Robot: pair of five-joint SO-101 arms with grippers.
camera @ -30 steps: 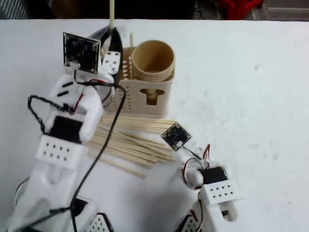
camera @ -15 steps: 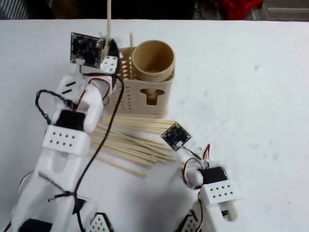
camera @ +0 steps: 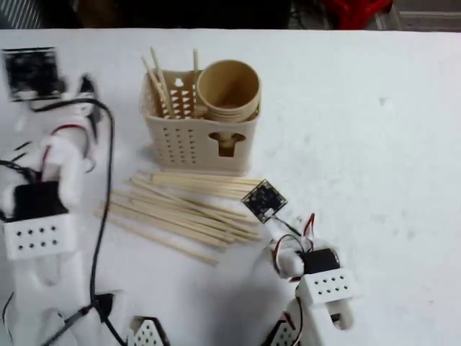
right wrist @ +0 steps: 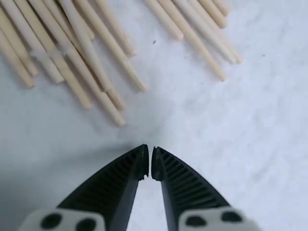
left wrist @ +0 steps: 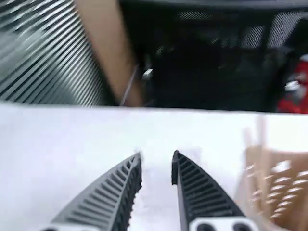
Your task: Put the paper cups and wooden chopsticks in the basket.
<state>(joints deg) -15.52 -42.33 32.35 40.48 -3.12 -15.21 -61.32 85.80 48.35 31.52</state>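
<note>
Here, the perforated cream basket (camera: 189, 140) stands upright on the white table (camera: 374, 144), on the side far from the arms' bases. In the high view a stack of paper cups (camera: 228, 90) sits mouth up in the basket's right-hand compartment, its rim rising above the basket wall. In the compartment beside the cups, a few standing chopsticks (camera: 160, 85) lean at a tilt, their ends poking above the rim. The loose chopsticks (camera: 184, 213) lie flat on the table in a fanned bundle just in front of the basket, between it and the arms, running roughly crosswise. The right arm (camera: 320, 277) is near the bundle's right end, with its wrist camera board over the sticks' tips. In the right wrist view the right gripper (right wrist: 149, 150) has its jaws drawn almost together, the tips all but touching with nothing between them. It is over bare table, just short of the nearest stick ends and touching none of them. The left arm (camera: 43, 202) stands at the table's left side, well apart from the basket. In the left wrist view the left gripper (left wrist: 156, 156) shows a narrow gap between its jaws and holds nothing. It hangs above bare table and points toward the far edge, with the basket blurred off to one side
</note>
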